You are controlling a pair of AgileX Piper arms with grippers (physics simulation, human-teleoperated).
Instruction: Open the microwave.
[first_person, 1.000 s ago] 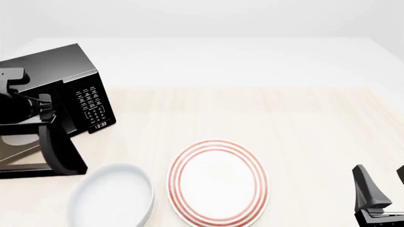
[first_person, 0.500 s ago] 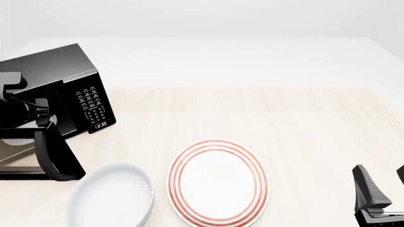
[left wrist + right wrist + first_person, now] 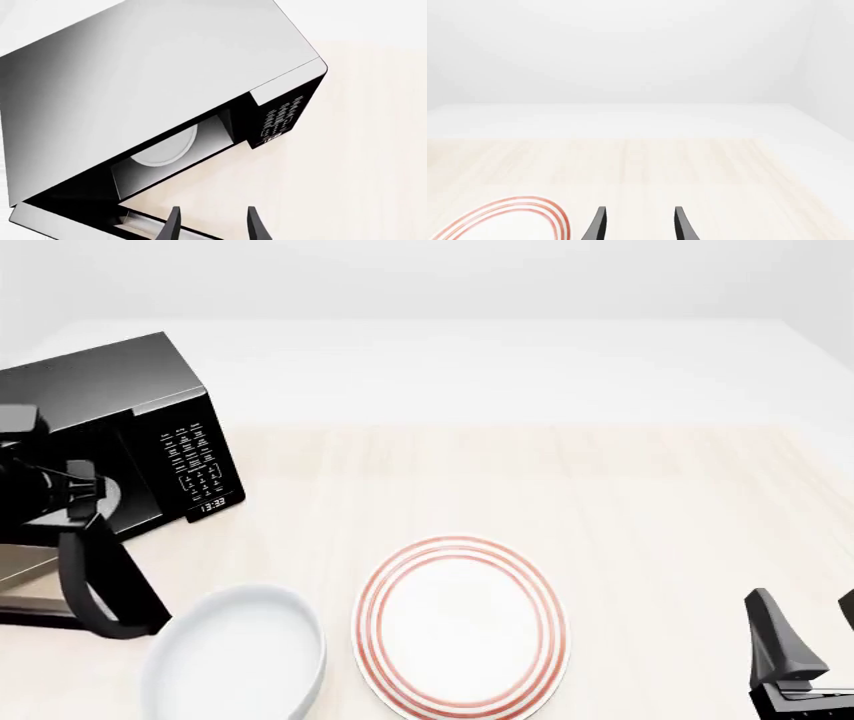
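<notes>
The black microwave (image 3: 120,405) stands at the table's far left with its door (image 3: 107,580) swung wide open toward the near left. The keypad (image 3: 194,455) faces front-right. In the left wrist view the microwave (image 3: 167,75) shows its open cavity and white turntable (image 3: 167,147). My left gripper (image 3: 83,495) is at the top of the door's free edge. Its jaws stand wide apart (image 3: 213,227), with the door's edge (image 3: 143,220) running in between them. My right gripper (image 3: 811,635) is open and empty at the near right (image 3: 640,227).
A white plate with red rings (image 3: 461,625) lies near the front middle, and its rim shows in the right wrist view (image 3: 507,220). A white oval dish (image 3: 240,655) lies just right of the open door. The wooden tabletop (image 3: 601,500) stretches to the right.
The door has swung further open, toward the near left. My left gripper has moved left and nearer along with it. The right arm has not moved.
</notes>
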